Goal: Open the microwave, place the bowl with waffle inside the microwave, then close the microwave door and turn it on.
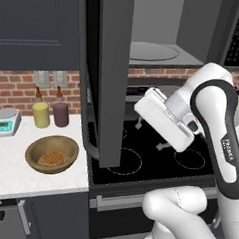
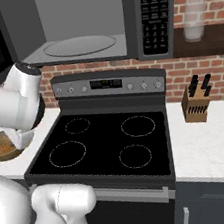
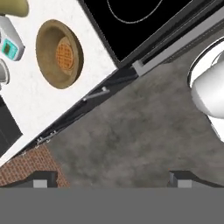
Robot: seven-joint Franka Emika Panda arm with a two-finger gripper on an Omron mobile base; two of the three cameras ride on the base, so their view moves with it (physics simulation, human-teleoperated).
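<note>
A: So, the door point(image 1: 113, 76) hangs open beside the stove point(image 1: 154, 153), and the bowl point(image 1: 52, 154) with its waffle point(image 1: 52, 159) sits on the counter point(image 1: 8, 170) left of it.

B: And the gripper point(image 3: 111, 178)?

A: Jaws apart, holding nothing. The risk, I'd say: reaching left, the arm could clip the door, or a rim pinch could tip the bowl and spill the waffle.

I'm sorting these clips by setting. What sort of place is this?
A home-style kitchen, rendered rather than real. An open over-range microwave hangs above a black-topped stove, a knife block stands on the white counter, and the back wall is brick.
</note>
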